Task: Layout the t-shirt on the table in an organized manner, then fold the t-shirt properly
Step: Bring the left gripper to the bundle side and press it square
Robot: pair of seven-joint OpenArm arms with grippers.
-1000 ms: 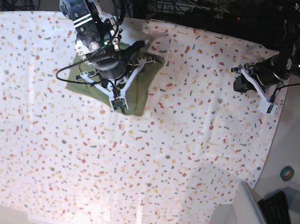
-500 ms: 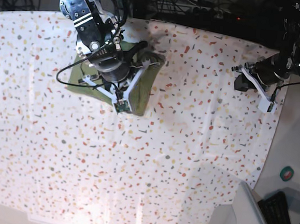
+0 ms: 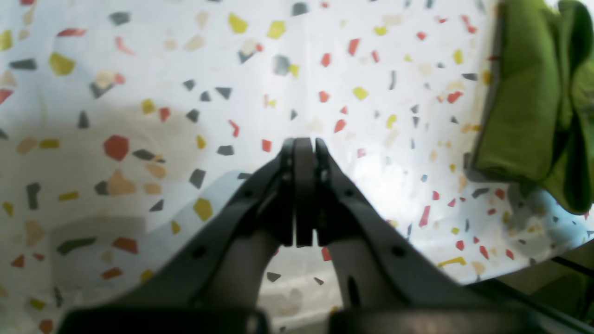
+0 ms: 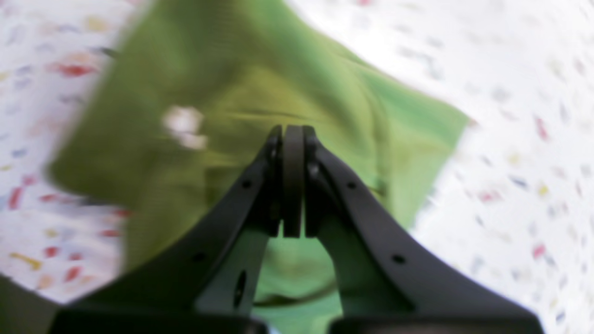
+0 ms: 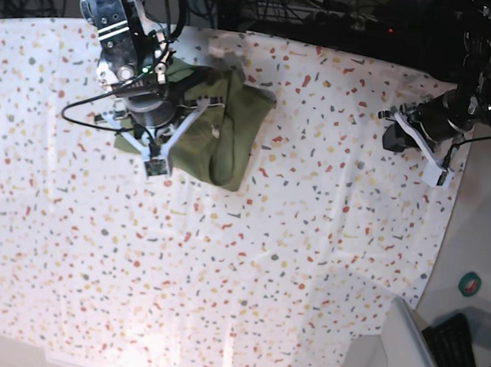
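We look down on the table [image 5: 307,265], its white cloth flecked with red, yellow and grey, where the olive-green t-shirt [image 5: 232,131] lies bunched in a rumpled heap toward the far left. Our right gripper [image 5: 155,167] hangs just above the heap's left side, its jaws pressed flat together with no cloth between them; in its own wrist view the right gripper [image 4: 292,134] points at blurred green folds and a small white label [image 4: 183,125]. Well apart, at the table's far right edge, our left gripper [image 5: 441,175] is likewise closed on nothing. From its wrist camera the left gripper [image 3: 304,146] sits over bare speckled cloth, the t-shirt [image 3: 533,102] showing only as a green fold at the upper right of that view. A grey bin [image 5: 406,353] stands past the near right corner.
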